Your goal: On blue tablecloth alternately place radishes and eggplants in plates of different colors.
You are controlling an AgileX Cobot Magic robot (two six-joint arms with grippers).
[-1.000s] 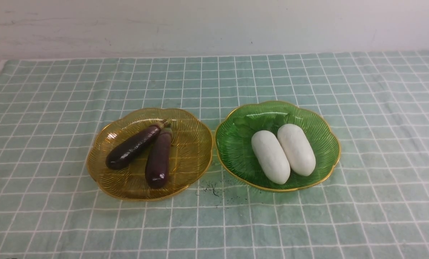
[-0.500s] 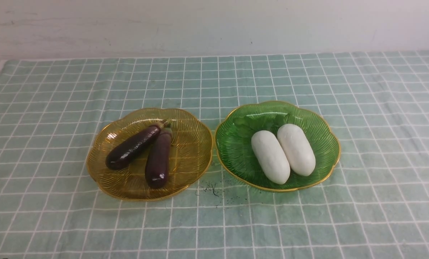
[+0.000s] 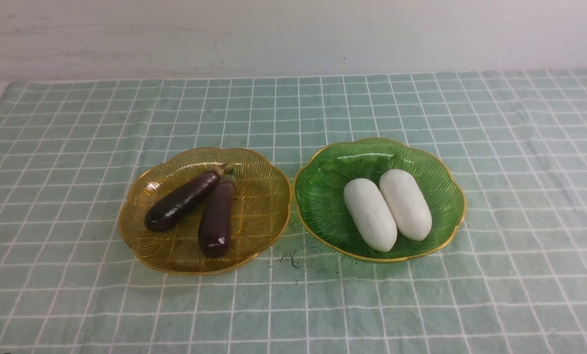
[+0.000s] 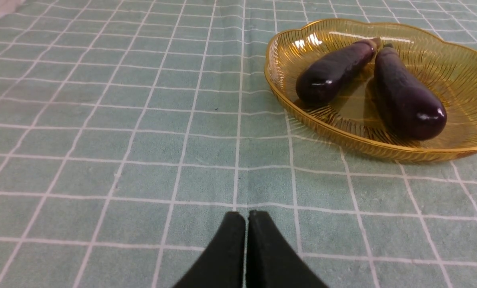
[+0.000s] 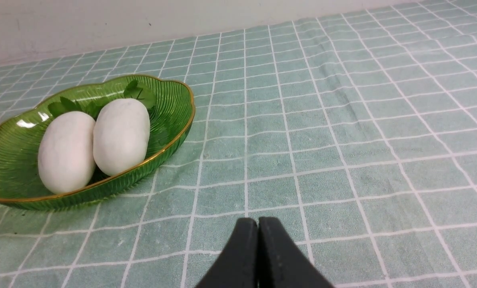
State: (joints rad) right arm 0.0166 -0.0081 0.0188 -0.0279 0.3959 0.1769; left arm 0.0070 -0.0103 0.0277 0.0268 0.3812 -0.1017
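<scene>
Two eggplants (image 3: pixel 200 211), two radishes (image 3: pixel 387 209), two plates (image 3: pixel 259 216)

The kind of place is unclear. A gridded cloth (image 3: pixel 293 305) meets a bare, scuffed pale wall (image 3: pixel 293 39) at twelve o'clock.

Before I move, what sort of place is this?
Probably an indoor robot test table: a checked tablecloth against a pale wall, with toy-like eggplants in an amber plate and radishes in a green plate.
</scene>
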